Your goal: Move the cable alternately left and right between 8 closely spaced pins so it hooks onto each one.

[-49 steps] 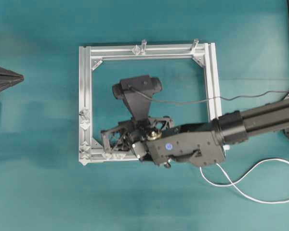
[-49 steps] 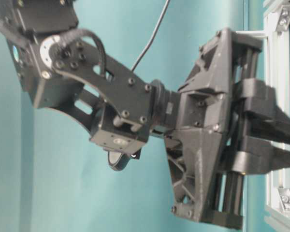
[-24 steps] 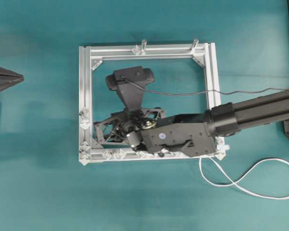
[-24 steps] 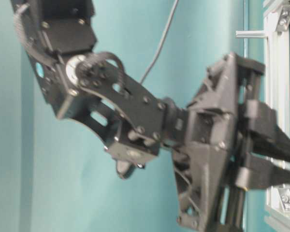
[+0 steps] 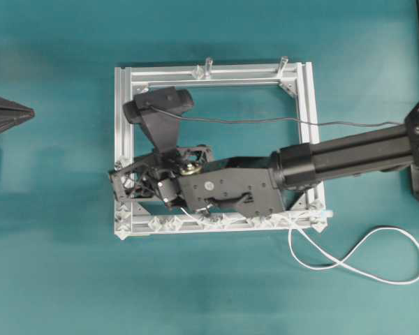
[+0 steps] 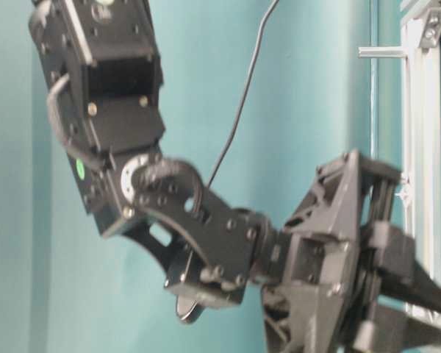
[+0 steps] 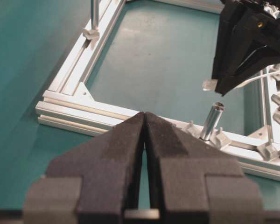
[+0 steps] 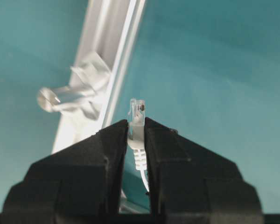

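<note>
The cable [image 8: 136, 135] plug is pinched in the right end effector [image 8: 135, 140]; threading past the last pins [image 5: 169, 222] seems in hand, so a sideways swing is judged next; the left end effector [image 7: 144, 135] is pressed together

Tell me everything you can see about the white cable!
The cable is thin, white and bendy. Its loose part lies on the teal table in a loop crossing itself, beyond the frame's corner. From there it runs up to the pin rail and zigzags along the pins. Its end carries a small clear plug with a ribbed white sleeve, pinched between the black fingers of the right hand.
</note>
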Controlling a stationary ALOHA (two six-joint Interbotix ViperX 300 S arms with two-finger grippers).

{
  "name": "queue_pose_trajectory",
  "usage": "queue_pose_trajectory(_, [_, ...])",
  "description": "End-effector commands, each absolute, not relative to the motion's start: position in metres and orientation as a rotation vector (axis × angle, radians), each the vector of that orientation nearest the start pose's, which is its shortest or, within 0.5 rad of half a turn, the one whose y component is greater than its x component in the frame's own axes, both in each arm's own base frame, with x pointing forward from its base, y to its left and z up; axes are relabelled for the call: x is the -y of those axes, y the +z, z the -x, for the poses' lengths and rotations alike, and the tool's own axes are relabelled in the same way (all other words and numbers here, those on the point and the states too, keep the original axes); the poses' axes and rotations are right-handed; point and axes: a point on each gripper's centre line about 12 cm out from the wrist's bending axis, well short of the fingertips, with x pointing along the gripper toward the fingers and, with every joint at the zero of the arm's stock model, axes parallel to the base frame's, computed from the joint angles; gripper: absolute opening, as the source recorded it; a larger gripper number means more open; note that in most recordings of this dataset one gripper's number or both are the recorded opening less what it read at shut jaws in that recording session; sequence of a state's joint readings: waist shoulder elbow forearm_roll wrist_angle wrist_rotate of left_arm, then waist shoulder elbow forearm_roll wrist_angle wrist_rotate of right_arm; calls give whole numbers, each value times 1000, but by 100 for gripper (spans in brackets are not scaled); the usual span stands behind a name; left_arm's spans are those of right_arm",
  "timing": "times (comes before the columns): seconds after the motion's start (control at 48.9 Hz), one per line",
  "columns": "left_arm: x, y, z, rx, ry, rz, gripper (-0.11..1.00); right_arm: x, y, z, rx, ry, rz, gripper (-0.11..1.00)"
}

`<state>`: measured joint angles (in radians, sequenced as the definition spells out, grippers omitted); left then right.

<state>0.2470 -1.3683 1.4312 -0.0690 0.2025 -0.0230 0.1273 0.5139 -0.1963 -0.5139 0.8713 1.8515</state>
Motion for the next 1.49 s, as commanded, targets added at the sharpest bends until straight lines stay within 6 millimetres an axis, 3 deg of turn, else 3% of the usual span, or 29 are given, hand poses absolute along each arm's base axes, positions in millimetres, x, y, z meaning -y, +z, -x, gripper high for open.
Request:
queue_pose_trajectory(0.0, [-31,200,-129,-240,242,128,0,-23,190,-542,-624,-914,-1074,14])
queue_pose_trajectory(0.348, [-31,200,-129,-240,242,130,0,-28,189,-547,-623,-902,-1078,14])
queue_pose_trajectory(1.063, [-31,200,-129,-243,242,129,0,-92,199,-544,-673,-802,-1108,14])
queue_pose_trajectory(1.472, [-31,200,-130,-241,242,132,0,-103,201,-542,-681,-783,-1102,14])
